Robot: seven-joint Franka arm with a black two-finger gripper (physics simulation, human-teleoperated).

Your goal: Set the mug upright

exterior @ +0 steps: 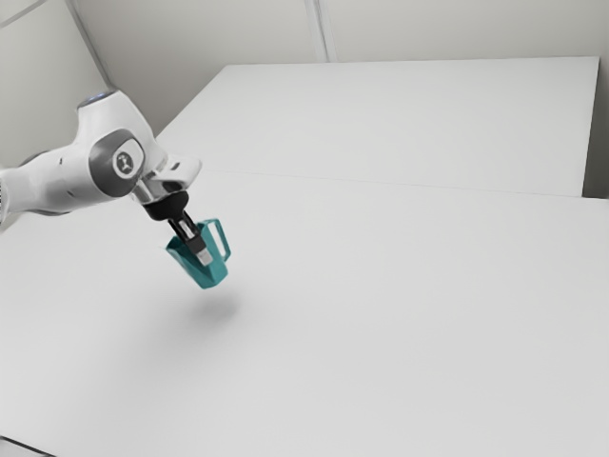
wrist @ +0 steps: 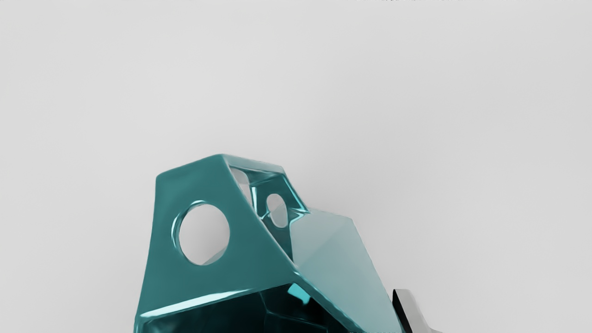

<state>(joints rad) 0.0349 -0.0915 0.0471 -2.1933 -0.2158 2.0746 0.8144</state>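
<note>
In the exterior view, my gripper is shut on the teal mug, with one pale fingertip against its outer side. The mug hangs tilted above the table, its mouth facing up toward the exterior view's left and its open handle on the exterior view's right. The wrist view has the faceted mug with its dark inside and a handle pierced by round holes. One finger of my gripper lies along the mug's side there; the other finger is hidden.
A wide white table lies under the mug, whose soft shadow falls just below it. Farther back is another white surface, with pale walls behind. A thin dark line crosses the exterior view's lower left corner.
</note>
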